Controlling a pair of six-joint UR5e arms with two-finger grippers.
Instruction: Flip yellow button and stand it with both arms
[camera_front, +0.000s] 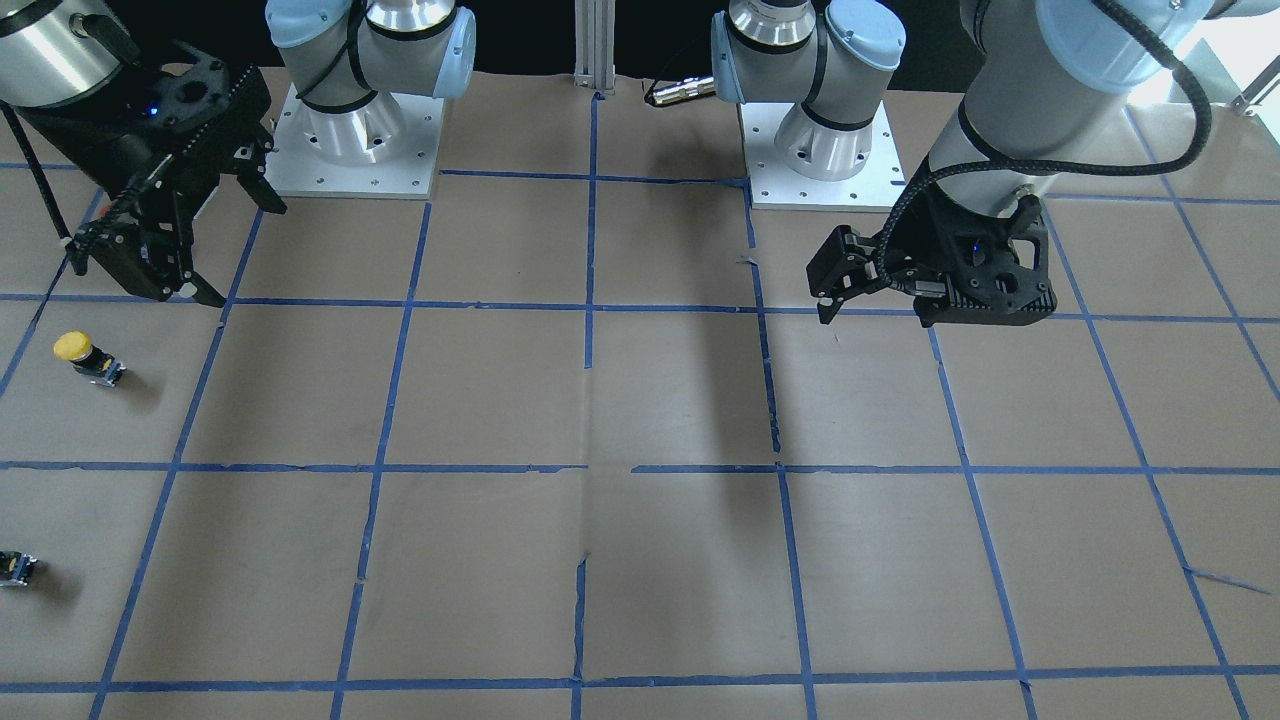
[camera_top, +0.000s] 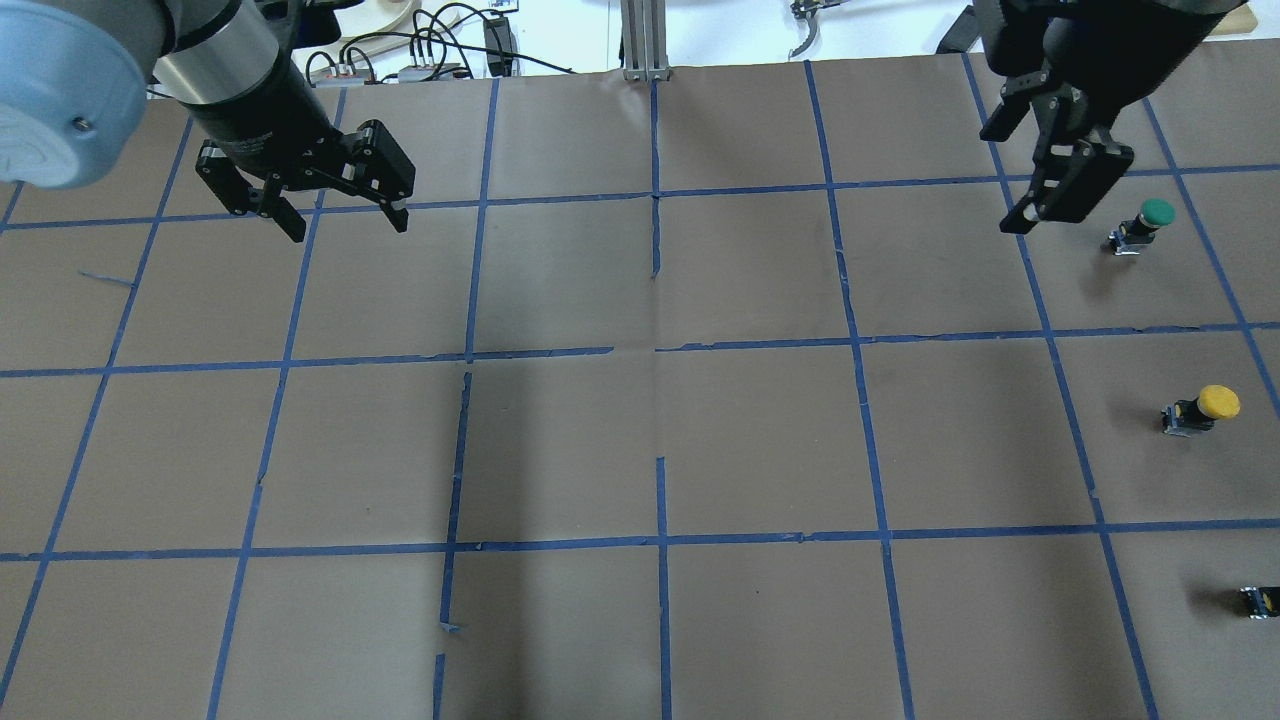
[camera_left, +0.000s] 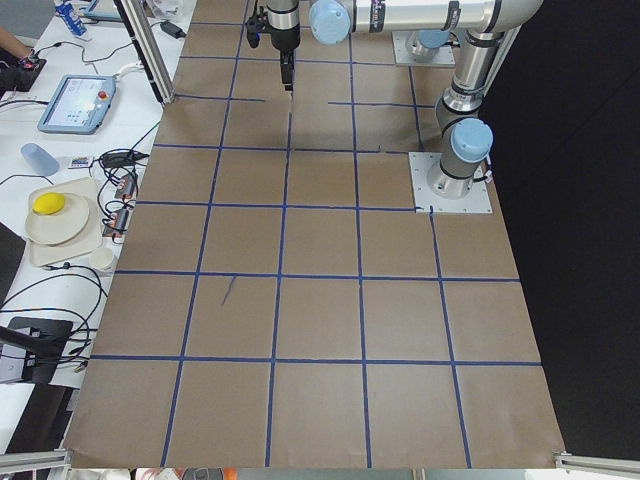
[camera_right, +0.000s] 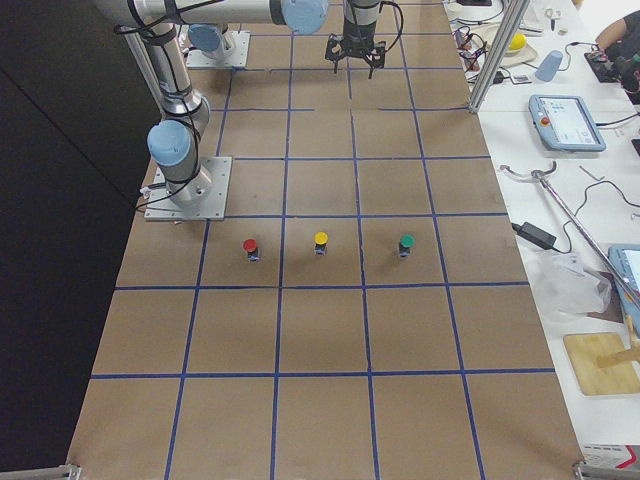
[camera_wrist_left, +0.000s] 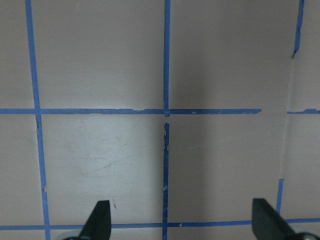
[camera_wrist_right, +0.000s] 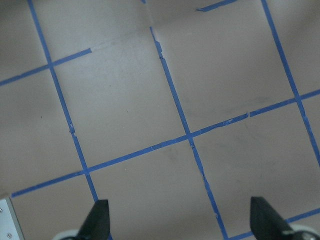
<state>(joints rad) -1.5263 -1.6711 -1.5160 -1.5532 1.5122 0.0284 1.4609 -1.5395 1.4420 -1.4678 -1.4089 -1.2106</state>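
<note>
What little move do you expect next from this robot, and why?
Probably the right tool should move toward the yellow button and lower over it: it hangs open and empty on that side, while the left tool is far across the table.

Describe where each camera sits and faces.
Front-facing: across the table, facing the robot; right gripper and yellow button.
Overhead: behind robot, looking down; left gripper at view's left.
Exterior left: table's left end; arms far.
Exterior right: right end; red button, green button.
Left wrist: down at tape, own fingertips.
Right wrist: likewise.
Shared: yellow button in front-facing, overhead, exterior right.
</note>
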